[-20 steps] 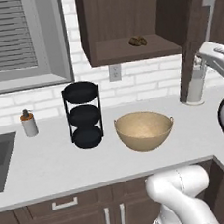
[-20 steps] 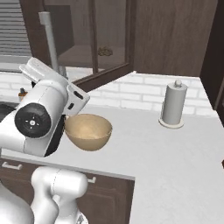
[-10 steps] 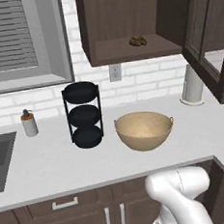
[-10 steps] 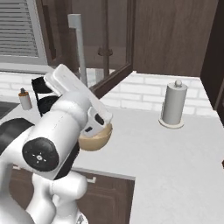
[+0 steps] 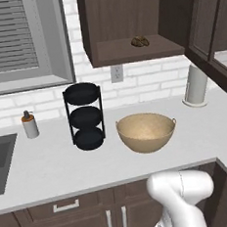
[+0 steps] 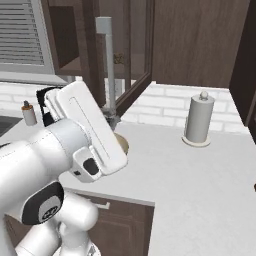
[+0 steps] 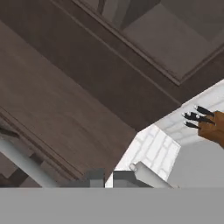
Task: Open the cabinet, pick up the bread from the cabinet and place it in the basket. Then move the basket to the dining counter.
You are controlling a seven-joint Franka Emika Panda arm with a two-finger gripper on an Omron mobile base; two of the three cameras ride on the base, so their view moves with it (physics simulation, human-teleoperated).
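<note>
Right, cabinet's done: the dark brown wooden wall cabinet [image 5: 126, 25] has its glass-panelled door [image 6: 131, 55] swung wide, long vertical metal bar handle [image 6: 108, 65] out in front of the arm in the right base view. The small dark brown lumpy bread [image 5: 139, 41] sits on the bare cabinet shelf, towards the right side, nothing touching it. The tan round bowl-shaped basket [image 5: 146, 131] is on the grey-white worktop [image 5: 51, 165] almost straight below it, just right of the black three-tier round rack [image 5: 85, 116], empty.

Handling, my read: bread looks light and a bit squashy, irregular surface so not slippery. Grip across its narrow middle, from the front, gently — a hard squeeze would likely dent or crumble it. Shelf is shallow under the cabinet top, so a level approach probably suits better than top-down.

Gripper [image 7: 105, 177]: the two dark tips sit side by side, pressed nearly together, nothing between them. Closed on air, not touching the door or handle. It faces the dark wood panelling, with a white paper-towel roll [image 5: 197, 85] and a brown knife block [image 7: 212, 127] at the view's edge. It needs to open before going for the bread.
</note>
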